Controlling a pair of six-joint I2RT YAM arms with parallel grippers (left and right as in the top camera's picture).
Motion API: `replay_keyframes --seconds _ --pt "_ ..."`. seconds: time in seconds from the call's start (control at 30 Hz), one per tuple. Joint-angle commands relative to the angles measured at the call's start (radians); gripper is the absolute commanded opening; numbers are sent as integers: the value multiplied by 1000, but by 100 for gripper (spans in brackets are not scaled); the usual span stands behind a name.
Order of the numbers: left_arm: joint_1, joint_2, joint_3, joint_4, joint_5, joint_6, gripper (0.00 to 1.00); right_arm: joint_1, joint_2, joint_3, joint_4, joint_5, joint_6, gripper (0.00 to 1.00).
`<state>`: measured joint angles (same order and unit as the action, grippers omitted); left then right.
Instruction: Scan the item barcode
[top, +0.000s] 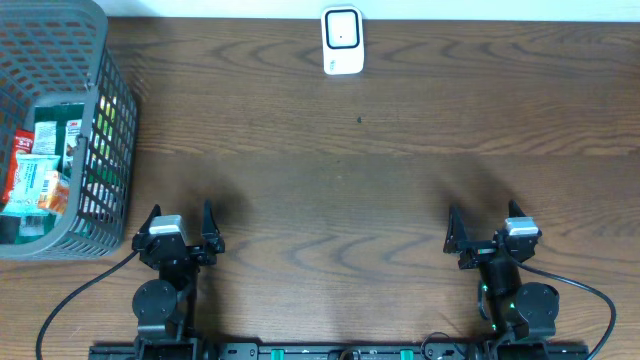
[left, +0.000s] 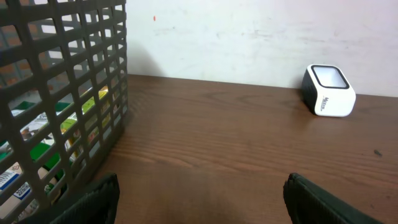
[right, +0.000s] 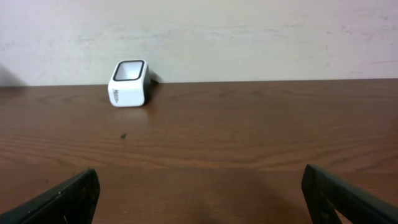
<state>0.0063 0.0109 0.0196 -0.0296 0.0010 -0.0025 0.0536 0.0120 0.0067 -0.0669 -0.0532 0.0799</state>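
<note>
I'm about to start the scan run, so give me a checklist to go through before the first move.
1. Left gripper open, empty: ok.
2. Right gripper open, empty: ok.
3. Packets lying in the grey basket, on the left arm's side: ok.
4. White barcode scanner standing at the far edge of the table, seen from both wrists: ok.
5. Barcode facing up on a packet: cannot tell.
6. Item picked up for scanning: not ok.
</note>
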Motion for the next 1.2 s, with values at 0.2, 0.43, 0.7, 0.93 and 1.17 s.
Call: replay_keyframes --seconds 0.2,0.43,0.7,0.93,1.17 --pt "7 -5 59 -51 105 -40 85 6 -3 -1 -5 -4 13 99" --pt "7 62 314 -334 150 -40 85 6 -3 -1 -5 -4 13 99" --pt "7 394 727 -632 232 -44 85 6 -3 -1 -4 -4 13 99" --pt "7 896 1288 -1020 256 -27 85 6 -3 -1 -4 -4 13 99" --pt "10 1398 1949 -1321 256 -16 85 6 -3 -1 -5 -4 13 99"
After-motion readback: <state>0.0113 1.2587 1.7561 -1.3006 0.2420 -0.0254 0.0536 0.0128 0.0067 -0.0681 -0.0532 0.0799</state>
